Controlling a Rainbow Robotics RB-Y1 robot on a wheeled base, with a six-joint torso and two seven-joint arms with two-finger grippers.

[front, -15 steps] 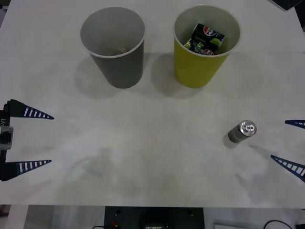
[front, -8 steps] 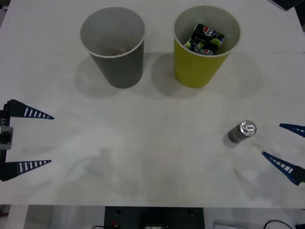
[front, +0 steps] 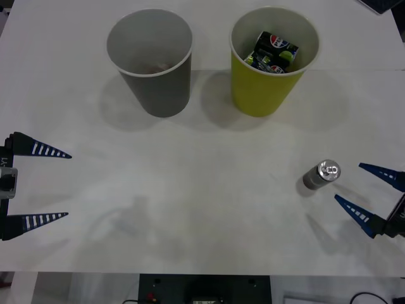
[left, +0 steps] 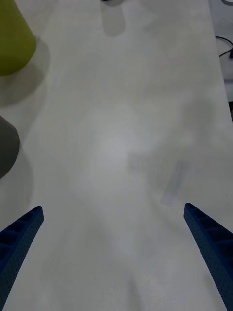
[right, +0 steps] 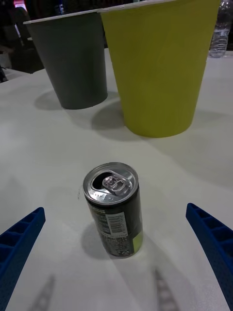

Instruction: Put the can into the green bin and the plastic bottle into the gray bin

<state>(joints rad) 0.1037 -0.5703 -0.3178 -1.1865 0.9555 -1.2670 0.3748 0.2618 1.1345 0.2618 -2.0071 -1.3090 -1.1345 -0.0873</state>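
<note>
The right tool has slid in from the tabletop's 3 o'clock edge toward the can, fingers spread wide, so a grasp looks imminent; the can stands upright at 4 o'clock, untouched; the left tool idles open at 9 o'clock; count: one standing can, two bins, the gray bin at 11 o'clock, the green bin at 1 o'clock already holding cans.

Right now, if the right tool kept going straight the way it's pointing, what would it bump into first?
Most likely the can. It stands upright on the table, straight ahead of the open right tool and between its fingers' lines, with the green bin farther behind.
</note>
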